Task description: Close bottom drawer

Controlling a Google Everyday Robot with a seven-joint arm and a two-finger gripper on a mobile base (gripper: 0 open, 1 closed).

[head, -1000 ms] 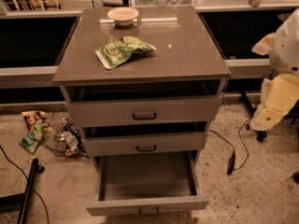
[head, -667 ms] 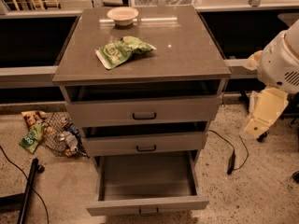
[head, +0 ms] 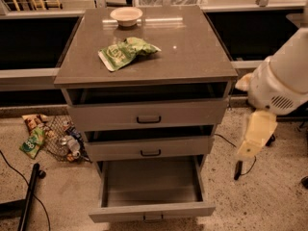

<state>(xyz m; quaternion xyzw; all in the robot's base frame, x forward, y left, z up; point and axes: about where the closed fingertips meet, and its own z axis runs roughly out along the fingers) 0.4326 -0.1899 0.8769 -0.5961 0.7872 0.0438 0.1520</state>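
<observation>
The bottom drawer (head: pixel 151 210) of the grey cabinet (head: pixel 144 57) is pulled far out. It is an empty, shallow grey box with a small dark handle at the centre of its front. The middle drawer (head: pixel 150 149) and the top drawer (head: pixel 148 115) each stand slightly out. My arm (head: pixel 281 83) hangs to the right of the cabinet. Its cream end with the gripper (head: pixel 246 150) points down beside the middle drawer, apart from the cabinet and above and to the right of the bottom drawer.
A green snack bag (head: pixel 126 52) and a white bowl (head: pixel 126 15) lie on the cabinet top. A wire basket with trash (head: pixel 55 138) sits on the floor at left. A dark pole (head: pixel 29 196) lies at lower left. A black cable (head: pixel 240 170) runs on the floor at right.
My arm has swung in from the right edge, toward the cabinet and lower. The drawers and the things on top have not moved.
</observation>
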